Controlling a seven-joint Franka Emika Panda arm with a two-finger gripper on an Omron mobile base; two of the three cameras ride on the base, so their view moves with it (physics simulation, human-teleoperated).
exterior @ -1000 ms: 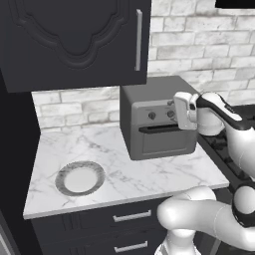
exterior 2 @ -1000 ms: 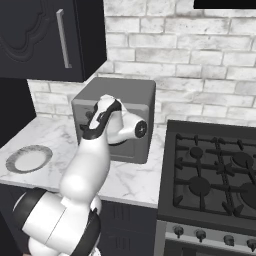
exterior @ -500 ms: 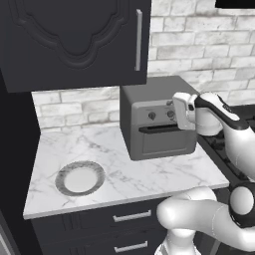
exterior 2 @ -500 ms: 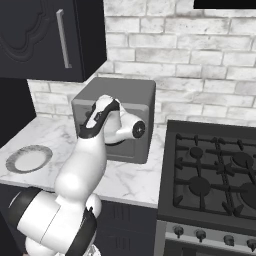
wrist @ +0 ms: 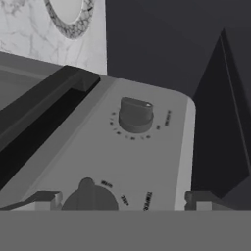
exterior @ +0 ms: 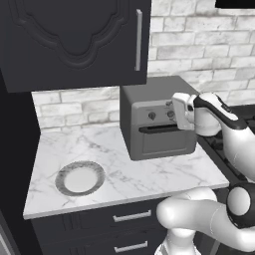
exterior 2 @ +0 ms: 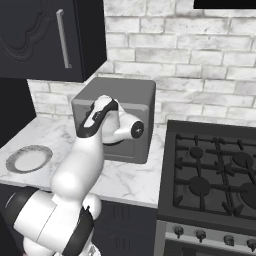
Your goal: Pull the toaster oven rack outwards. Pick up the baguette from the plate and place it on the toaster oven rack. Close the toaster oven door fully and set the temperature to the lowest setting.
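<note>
The grey toaster oven [exterior: 158, 122] stands on the marble counter with its door [exterior: 162, 144] up against the front, so the rack is hidden behind it. My gripper [exterior: 177, 112] is at the right end of the knob row. In the hand view my gripper [wrist: 122, 200] is open, its fingertips [wrist: 46, 198] either side of one dark knob [wrist: 89, 196] without touching it. A second knob [wrist: 136, 114] lies beyond, and the dark door handle [wrist: 46, 103] runs to the left. The plate [exterior: 79, 178] with the speckled rim sits bare at the counter's front left. The baguette is out of view.
A dark wall cabinet [exterior: 74, 40] hangs above the counter's left part. A black stove with burner grates [exterior 2: 215, 170] adjoins the counter on the right. Bare marble counter [exterior: 114, 172] lies between plate and oven. A brick wall [exterior 2: 200, 65] runs behind.
The hand has shifted only slightly against the oven's knob row. The jaws stay open and the oven and plate have not moved.
</note>
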